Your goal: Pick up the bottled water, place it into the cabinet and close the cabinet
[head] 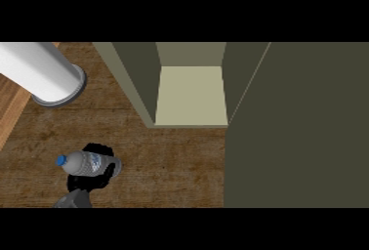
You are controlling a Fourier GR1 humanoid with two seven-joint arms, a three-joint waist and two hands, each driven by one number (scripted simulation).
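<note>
Nearest the lower edge, a grey forearm [72, 200] rises from the left side of the brown wood-grain counter [173, 161] and ends in the black left hand [86, 183]. Its fingers [97, 147] are curled round a clear plastic water bottle [88, 162], so that black shows on both sides of the bottle's body. The bottle lies across the fingers, roughly level. Its round blue cap [62, 159] juts out to the left of them, clear of the grip. Whether the bottle touches the counter cannot be told.

Beyond the fingers and to their right stands the dark olive cabinet [133, 78], open, with a pale cream shelf [191, 95] showing inside. The bottle is well apart from this opening. A broad flat panel [302, 127] of the same olive colour fills the space farther right of the fingers.

Farthest off, up and slightly left of the fingers, is a white cylinder [36, 68] with a grey ring at its foot. A lighter wooden strip [10, 110] borders the counter there.
</note>
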